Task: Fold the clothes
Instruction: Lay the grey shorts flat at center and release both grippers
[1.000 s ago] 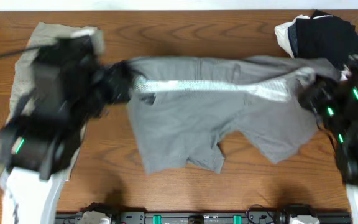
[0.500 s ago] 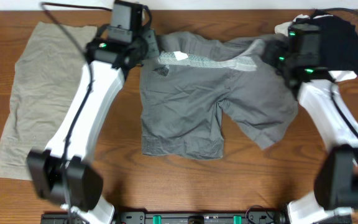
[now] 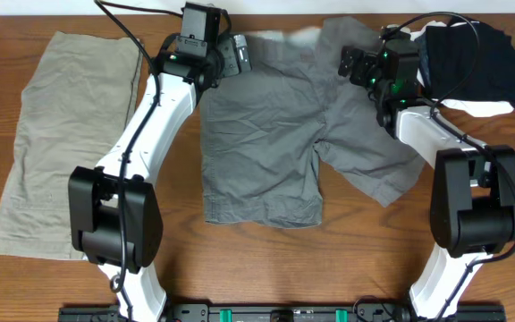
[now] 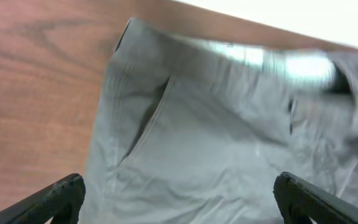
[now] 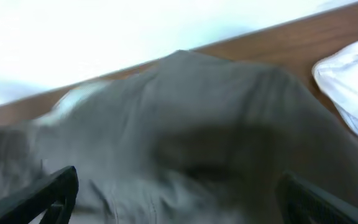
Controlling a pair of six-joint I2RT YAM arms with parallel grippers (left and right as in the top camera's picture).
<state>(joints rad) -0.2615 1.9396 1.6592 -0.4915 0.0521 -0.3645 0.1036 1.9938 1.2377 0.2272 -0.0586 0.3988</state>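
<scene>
The clothes, wrinkled grey shorts (image 3: pixel 271 134), lie spread on the table with the waistband at the far edge and both legs pointing to the near side. My left gripper (image 3: pixel 240 55) hovers over the waistband's left end, open with nothing between its fingers. In the left wrist view the shorts (image 4: pixel 216 137) and a pocket seam fill the frame between the fingers (image 4: pixel 61 196). My right gripper (image 3: pixel 349 64) is open over the waistband's right end. In the right wrist view the shorts (image 5: pixel 185 124) show blurred under the open gripper (image 5: pixel 179 202).
A pale khaki garment (image 3: pixel 61 134) lies flat along the table's left side. A pile of black and white clothes (image 3: pixel 472 58) sits at the far right corner, and its white cloth (image 5: pixel 350 81) shows in the right wrist view. The table's far edge runs just behind both grippers.
Both grippers carried the waistband to the far edge, then opened and let it go. The shorts, stretched between them before, now lie slack on the table.
</scene>
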